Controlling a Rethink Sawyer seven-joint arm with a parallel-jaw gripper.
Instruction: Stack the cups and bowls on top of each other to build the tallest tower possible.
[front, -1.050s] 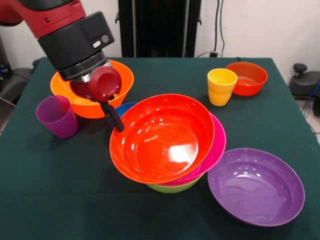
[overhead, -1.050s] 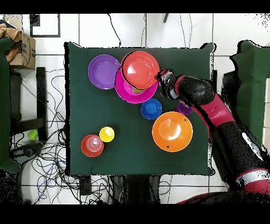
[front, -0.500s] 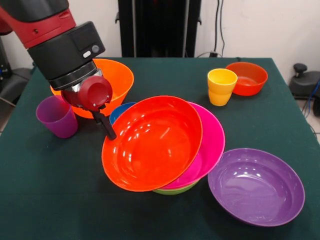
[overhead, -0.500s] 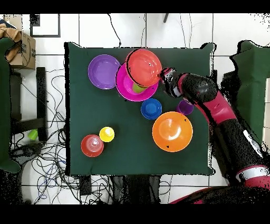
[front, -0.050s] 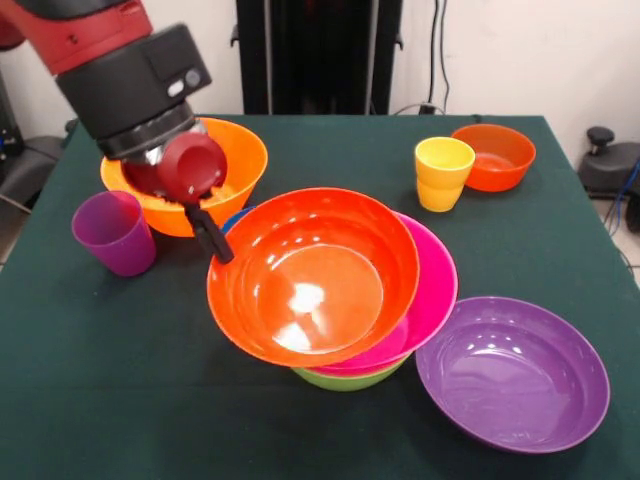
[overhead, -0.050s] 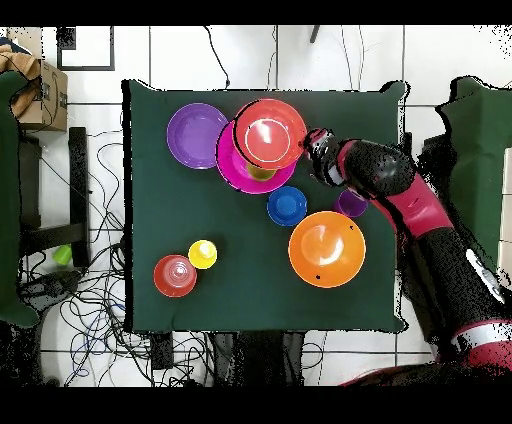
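Swinging back level after tilting a moment ago, the red-orange bowl (front, -0.050s: 312, 275) sits off-centre on the pink bowl (front, -0.050s: 432, 290) and lime green bowl (front, -0.050s: 345, 378), its rim at the gripper (front, -0.050s: 212, 235), which is closed. Yellow cup (front, -0.050s: 442, 172), purple cup (front, -0.050s: 114, 232) and other bowls wait unstacked across the worktop (front, -0.050s: 300, 430).

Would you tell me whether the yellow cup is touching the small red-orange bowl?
Cannot tell: the yellow cup overlaps the small red-orange bowl in the front view, and the overhead view shows no plain gap.
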